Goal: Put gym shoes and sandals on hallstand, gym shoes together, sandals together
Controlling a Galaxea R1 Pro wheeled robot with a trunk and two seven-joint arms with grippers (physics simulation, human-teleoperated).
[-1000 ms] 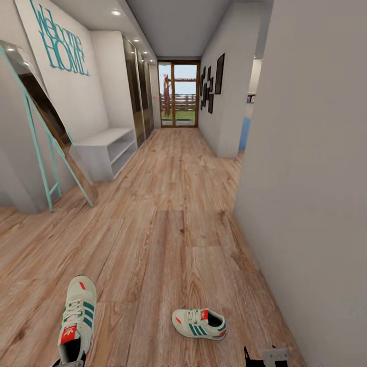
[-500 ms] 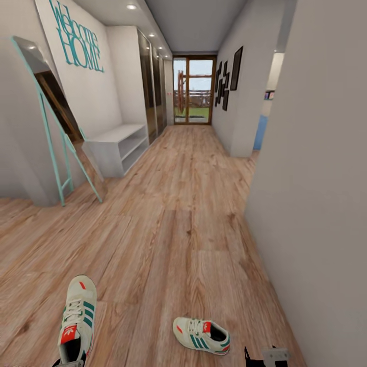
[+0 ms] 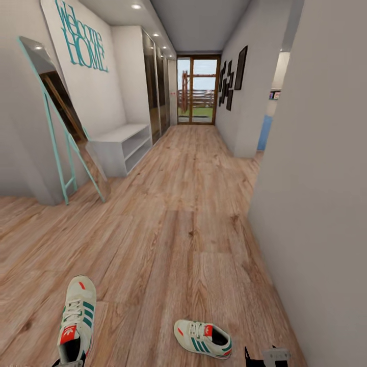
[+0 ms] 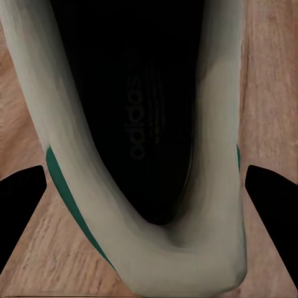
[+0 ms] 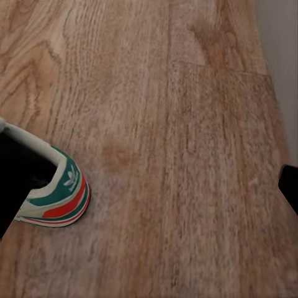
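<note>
The head view takes in the whole corridor. One gym shoe [image 3: 76,318] sits at the lower left with its heel at the picture's lower edge, where a bit of the left gripper [image 3: 69,363] shows. The other gym shoe [image 3: 202,338] lies on the corridor floor [image 3: 178,229], well apart from the first and near the grey right wall [image 3: 326,204]. Far up the corridor the hallstand [image 3: 122,148] stands against the left wall, beside a leaning mirror [image 3: 61,122] with a teal frame.

The left wrist view looks straight into the first shoe's dark opening [image 4: 143,112], where "adidas" reads on the insole; the cream heel collar runs between the two dark finger tips [image 4: 22,205], so the claw appears clamped on that shoe.

The right wrist view shows bare wood planks and the second shoe's heel [image 5: 53,198] with a white trefoil logo on green above red and green bands. The right gripper [image 3: 267,357] hangs apart from it, jaws spread wide.

Teal lettering on the left wall reads "Welcome HOME" [image 3: 81,38]. A glass door [image 3: 198,90] closes the far end.
</note>
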